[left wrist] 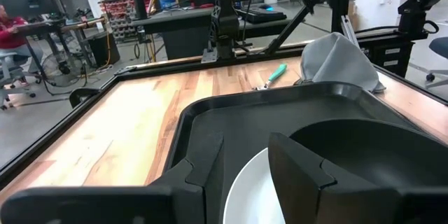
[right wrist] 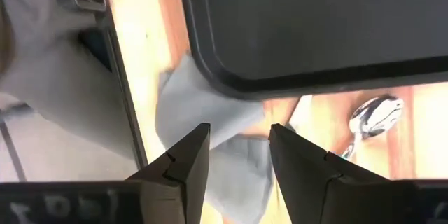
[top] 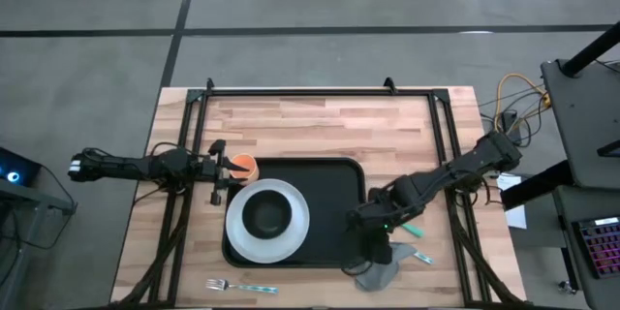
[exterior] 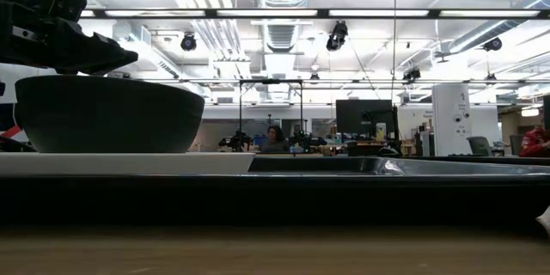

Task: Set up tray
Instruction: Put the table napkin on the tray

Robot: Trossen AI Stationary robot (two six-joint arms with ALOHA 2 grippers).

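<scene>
The left gripper [top: 221,167] sat at the tray's [top: 334,176] far left corner, right by an orange cup [top: 242,166]. It did not hold the cup, and its fingers [left wrist: 308,175] stood a little apart. If it took the cup and let go too soon, the cup could tip or land off the tray.

The tray lay in the middle of the surface [top: 320,121], nearer its front edge. On its left half sat a white plate [top: 292,213] with a dark bowl [top: 265,213] on it. The bowl looked empty. The right half of the tray was bare.

The right gripper [right wrist: 239,155] hung over the grey napkin [right wrist: 203,122] just off the tray's front right corner, fingers a little apart with nothing between them. If it bit too shallow, the cloth could slip. It could also bump the spoon [right wrist: 374,117] close by.
</scene>
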